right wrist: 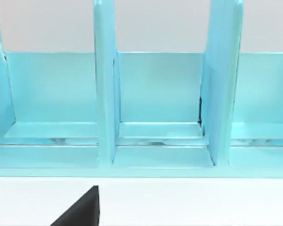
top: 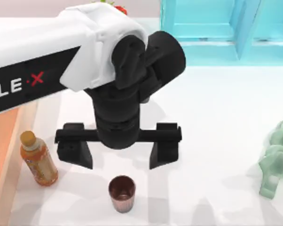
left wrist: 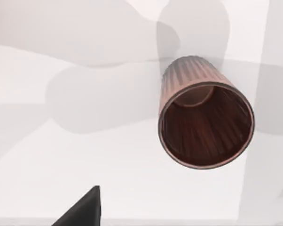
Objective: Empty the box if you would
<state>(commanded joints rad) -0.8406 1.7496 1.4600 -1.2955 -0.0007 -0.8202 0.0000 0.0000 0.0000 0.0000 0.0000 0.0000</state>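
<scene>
our left gripper (top: 119,153), fingers apart, hangs over ribbed brown cup (top: 121,193) near table's (top: 216,122) front edge, just released we judge; next, orange juice bottle (top: 38,160) beside tan wooden box (top: 3,155).

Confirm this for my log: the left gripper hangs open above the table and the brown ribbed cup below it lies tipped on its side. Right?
Not quite. The cup stands upright, mouth up, as the top view shows. The rest holds: the left gripper hangs open above the table.

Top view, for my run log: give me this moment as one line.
left end effector open above brown cup | orange bottle upright beside box | green object at right | right arm faces turquoise shelf
</scene>
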